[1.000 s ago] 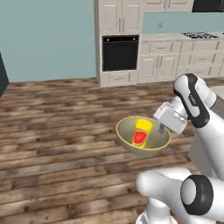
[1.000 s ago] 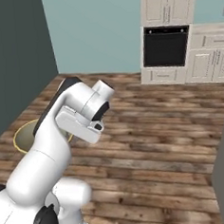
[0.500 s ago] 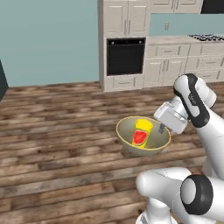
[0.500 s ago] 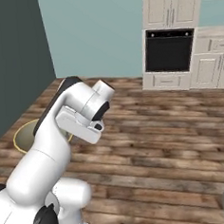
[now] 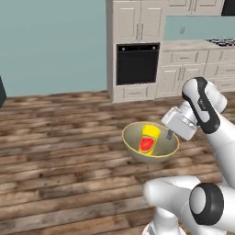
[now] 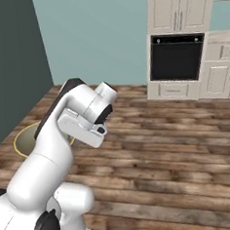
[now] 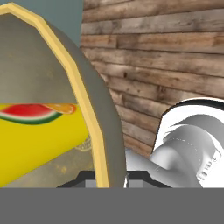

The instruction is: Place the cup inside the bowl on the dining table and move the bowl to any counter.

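One bowl (image 5: 151,143) hangs in mid-air above the wood plank floor (image 5: 59,151), carried at its rim by the gripper (image 5: 170,134). From the left base view, a dark finger sits against the bowl's right edge, and the hand view shows the yellow rim (image 7: 83,100) running down between the fingers at the bottom, so the gripper is pinched onto the bowl's wall. The cup (image 5: 148,138) lies on its side inside the bowl, yellow with its red patch facing up, resting against the paler inner slope. In the right base view the bowl (image 6: 26,141) peeks out behind the white arm at the left. Beyond stand a black wall oven (image 5: 137,63) set in cream cabinets (image 5: 137,20), a teal wall (image 5: 50,46), and, at the far right, the counter (image 5: 188,45).
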### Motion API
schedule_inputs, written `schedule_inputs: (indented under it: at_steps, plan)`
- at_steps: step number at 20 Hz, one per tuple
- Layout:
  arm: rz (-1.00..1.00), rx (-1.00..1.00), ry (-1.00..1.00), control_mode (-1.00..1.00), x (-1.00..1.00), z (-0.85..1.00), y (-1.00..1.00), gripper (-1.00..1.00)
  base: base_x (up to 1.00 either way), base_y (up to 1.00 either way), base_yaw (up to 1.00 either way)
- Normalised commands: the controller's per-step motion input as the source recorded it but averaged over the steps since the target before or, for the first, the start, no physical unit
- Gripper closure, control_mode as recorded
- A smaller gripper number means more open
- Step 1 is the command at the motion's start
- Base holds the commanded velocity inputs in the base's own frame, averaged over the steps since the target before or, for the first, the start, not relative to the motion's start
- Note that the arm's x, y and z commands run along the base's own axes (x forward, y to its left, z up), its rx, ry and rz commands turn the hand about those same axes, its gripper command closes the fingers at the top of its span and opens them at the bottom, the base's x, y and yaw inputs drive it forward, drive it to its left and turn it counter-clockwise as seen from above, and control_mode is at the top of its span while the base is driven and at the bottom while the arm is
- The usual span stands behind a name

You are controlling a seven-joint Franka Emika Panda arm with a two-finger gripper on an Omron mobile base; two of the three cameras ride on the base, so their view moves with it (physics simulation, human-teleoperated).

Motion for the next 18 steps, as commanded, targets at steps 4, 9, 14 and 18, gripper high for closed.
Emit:
schedule_inputs:
  at_steps: [4, 9, 14, 18]
  plan:
    - [0.00, 0.00, 0.00, 1.00, 0.00, 0.00, 0.00, 1.00, 0.76, 0.31, 0.00]
    - [0.00, 0.00, 0.00, 1.00, 0.00, 0.00, 0.00, 1.00, 0.73, 0.30, 0.00]
    - [0.00, 0.00, 0.00, 1.00, 0.00, 0.00, 0.00, 1.00, 0.76, 0.32, 0.00]
    - [0.00, 0.00, 0.00, 1.00, 0.00, 0.00, 0.00, 1.00, 0.78, 0.34, 0.00]
